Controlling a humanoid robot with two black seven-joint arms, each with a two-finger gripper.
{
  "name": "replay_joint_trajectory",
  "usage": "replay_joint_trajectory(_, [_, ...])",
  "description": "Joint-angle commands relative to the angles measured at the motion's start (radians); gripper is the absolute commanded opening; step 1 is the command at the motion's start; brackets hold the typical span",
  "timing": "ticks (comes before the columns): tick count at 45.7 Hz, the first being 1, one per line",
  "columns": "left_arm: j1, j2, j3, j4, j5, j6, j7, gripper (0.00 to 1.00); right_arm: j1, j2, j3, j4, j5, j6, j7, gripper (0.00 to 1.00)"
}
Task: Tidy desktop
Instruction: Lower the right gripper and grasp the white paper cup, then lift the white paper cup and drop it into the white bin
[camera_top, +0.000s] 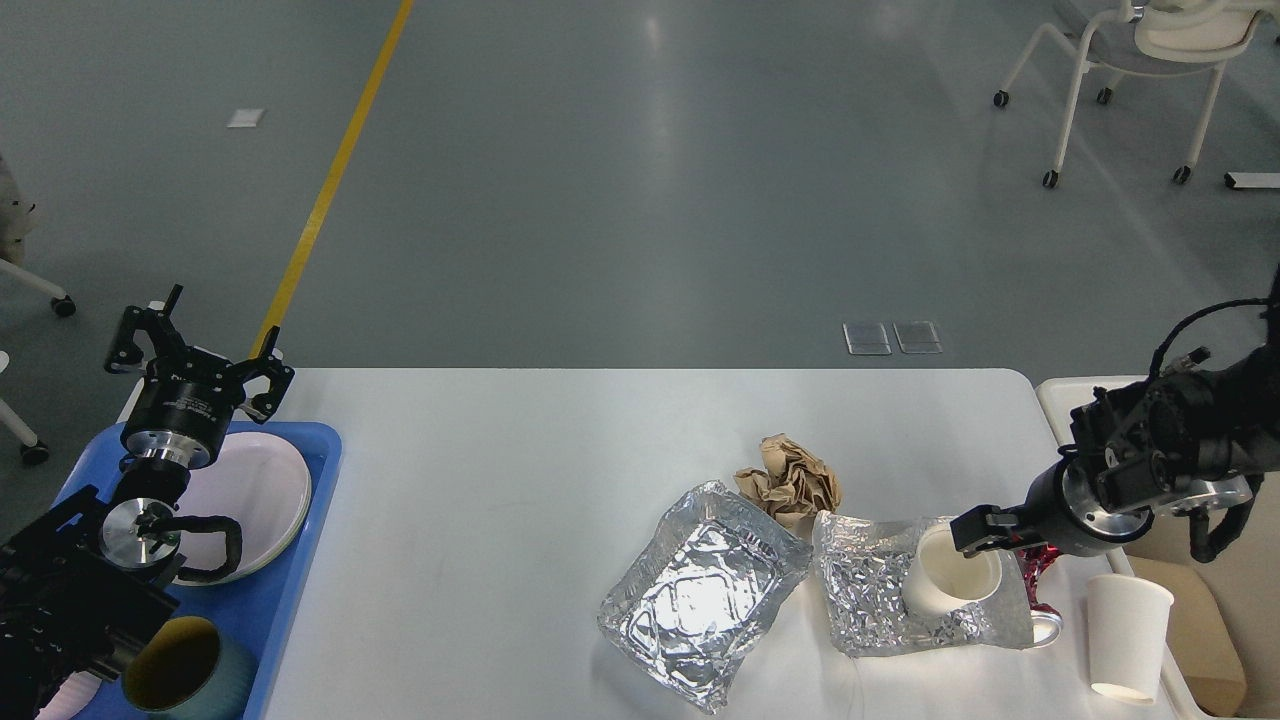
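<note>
Desktop (480, 520), white, filled the lower half of the view, carrying two foil trays (700, 590) at 6 o'clock, crumpled brown paper (790, 482) just behind them, and a paper cup (1128, 636) at 4 o'clock. Right gripper (975, 535), at 4 o'clock, held the rim of a white cup (945, 585) that stood on the right-hand foil. Left gripper (195, 345), at 9 o'clock, stood spread wide and empty above a blue tray (300, 590) holding a white plate (255, 490) and a teal cup (190, 665).

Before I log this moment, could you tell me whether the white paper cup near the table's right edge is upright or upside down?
Neither: the white paper cup lies on its side on the desktop with its rolled rim at the far end and its narrower closed base at the near end.
</note>
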Motion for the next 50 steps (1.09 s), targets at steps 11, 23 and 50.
replay_joint_trajectory(11, [0.0, 0.0, 0.0, 0.0, 0.0, 0.0, 0.0, 1.0, -0.094, 0.012, 0.002, -0.025, 0.013, -0.102, 0.009, 0.0])
replay_joint_trajectory(23, [0.0, 0.0, 0.0, 0.0, 0.0, 0.0, 0.0, 1.0, -0.073, 0.0, 0.01, -0.021, 0.013, -0.091, 0.008, 0.0])
replay_joint_trajectory(50, [0.0, 0.0, -0.002, 0.0, 0.0, 0.0, 0.0, 1.0, 1.102, -0.216, -0.236, 0.183, -0.272, 0.535, 0.295, 0.0])
